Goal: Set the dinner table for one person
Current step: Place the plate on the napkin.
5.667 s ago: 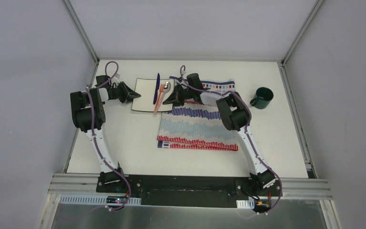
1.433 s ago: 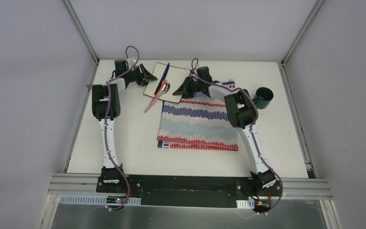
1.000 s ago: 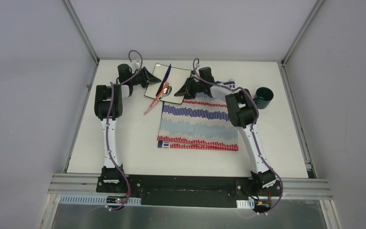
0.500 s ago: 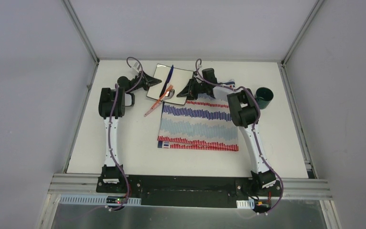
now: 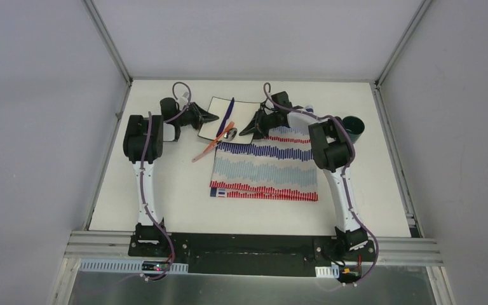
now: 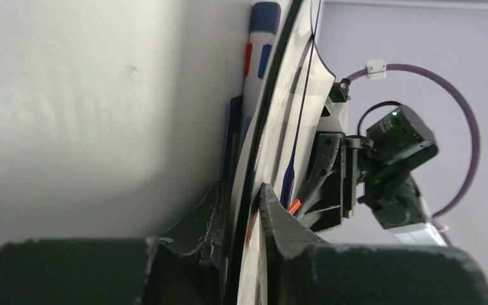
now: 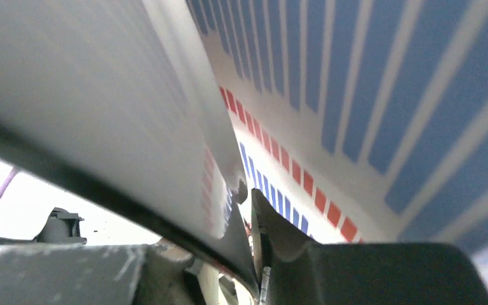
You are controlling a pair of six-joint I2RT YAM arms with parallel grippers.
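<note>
Pinching plate [image 5: 244,108] edges, left gripper [image 5: 214,117], right gripper [image 5: 243,131]

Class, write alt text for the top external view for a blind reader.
The left gripper and right gripper clamp opposite edges of a white square plate carrying a blue utensil and an orange utensil, far across the dinner table. A striped cloth lies beside it, a dark mug farther right.

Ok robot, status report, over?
Left end effector, right end effector shut on white plate edges. Plate tilted over dinner table. Orange utensil sticks past plate's near edge, could slip.
</note>
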